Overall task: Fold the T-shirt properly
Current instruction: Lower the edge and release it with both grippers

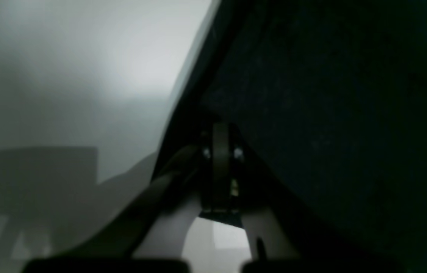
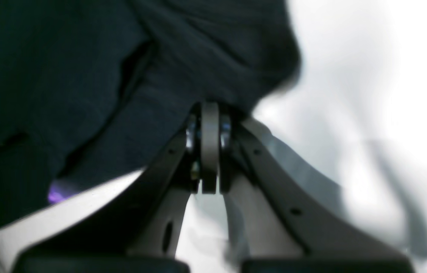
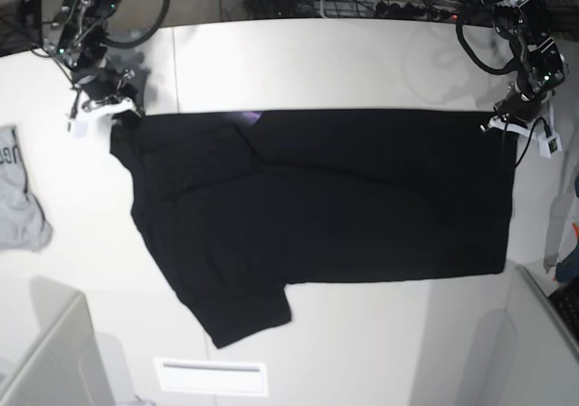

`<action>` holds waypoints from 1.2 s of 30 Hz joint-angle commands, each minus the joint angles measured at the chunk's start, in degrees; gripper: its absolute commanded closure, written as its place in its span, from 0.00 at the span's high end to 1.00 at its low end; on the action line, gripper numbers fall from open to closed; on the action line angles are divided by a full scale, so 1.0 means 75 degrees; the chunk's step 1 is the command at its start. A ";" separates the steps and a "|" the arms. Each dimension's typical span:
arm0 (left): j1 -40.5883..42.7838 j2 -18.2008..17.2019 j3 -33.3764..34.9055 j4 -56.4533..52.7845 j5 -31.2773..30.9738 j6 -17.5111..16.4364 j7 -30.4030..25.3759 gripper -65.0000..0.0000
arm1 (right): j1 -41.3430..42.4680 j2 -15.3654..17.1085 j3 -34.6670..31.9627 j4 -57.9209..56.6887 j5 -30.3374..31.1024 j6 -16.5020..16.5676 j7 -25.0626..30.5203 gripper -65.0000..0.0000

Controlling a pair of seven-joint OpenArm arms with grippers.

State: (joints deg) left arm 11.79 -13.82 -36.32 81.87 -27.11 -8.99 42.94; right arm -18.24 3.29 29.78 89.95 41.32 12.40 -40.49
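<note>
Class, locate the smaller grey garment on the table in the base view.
The grey garment lies at the far left edge of the white table, left of the black T-shirt and apart from it.

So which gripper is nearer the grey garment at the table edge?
Right. The right gripper pinches the black T-shirt corner to the right of the grey garment; the left gripper holds the opposite corner.

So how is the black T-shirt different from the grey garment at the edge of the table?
The black T-shirt is far larger than the grey garment. The T-shirt lies spread across the middle of the table; the grey garment sits crumpled at the edge, partly out of view. The T-shirt is pinched at its far corners by the right gripper and left gripper; the grey garment is untouched. Both are cloth, lying on the table.
</note>
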 commanded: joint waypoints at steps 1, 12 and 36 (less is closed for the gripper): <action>0.0122 -0.0038 -0.0005 -0.0020 0.0468 0.0256 0.0622 0.00 | -0.0012 0.0071 0.0056 0.0296 -0.0018 -0.0042 0.0048 0.00; 0.0579 0.0032 -0.0896 0.1691 -0.0400 0.0244 0.0669 0.00 | -0.0129 -0.0937 0.1544 0.2020 -0.0006 0.0016 -0.0808 0.00; 0.0848 -0.0132 -0.1470 -0.0184 -0.2896 0.0244 0.0599 0.71 | 0.0445 -0.0796 0.1322 -0.0477 -0.0076 0.1165 -0.0702 0.60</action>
State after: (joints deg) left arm 17.82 -14.68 -47.59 80.58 -48.73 -7.51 44.97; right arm -14.28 -2.66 39.70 86.52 42.85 22.11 -42.85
